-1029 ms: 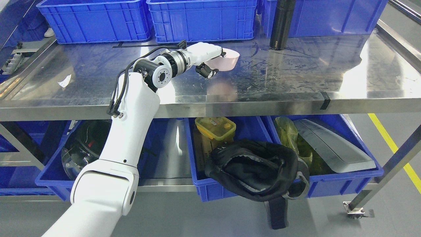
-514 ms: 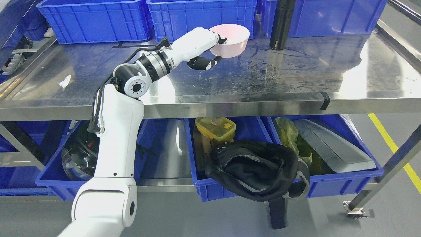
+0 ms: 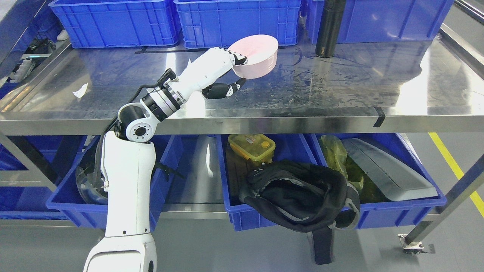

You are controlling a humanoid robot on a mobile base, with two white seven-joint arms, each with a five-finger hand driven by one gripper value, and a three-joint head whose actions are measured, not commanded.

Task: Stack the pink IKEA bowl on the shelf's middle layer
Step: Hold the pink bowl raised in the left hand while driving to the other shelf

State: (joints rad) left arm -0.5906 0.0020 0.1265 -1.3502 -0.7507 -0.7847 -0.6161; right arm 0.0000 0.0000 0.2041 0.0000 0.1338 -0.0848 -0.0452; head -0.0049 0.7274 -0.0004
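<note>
Steel shelf [image 3: 340, 94] with a scratched, shiny middle layer fills the view, blue crates [image 3: 234, 22] lined up along the back and a black bottle [image 3: 329, 28] standing off to the right. Big change over the last second: the pink bowl [image 3: 255, 56] went from sitting low, just above the steel, to being lifted and tipped, its opening now angled up toward the camera, and the whole arm has swung so the elbow dropped down below the shelf edge. So it looks like the bowl is in transit rather than being set down, and I can't spot a second bowl to stack it on anywhere on this layer. The left hand [image 3: 227, 71] reaches up and to the right from the front edge, forearm stretched diagonally over the steel, pinching the bowl's near rim with white fingers [image 3: 238, 59] on top and the dark thumb below. Bowl is clear of the surface, in front of the middle crate. Right arm isn't showing.
</note>
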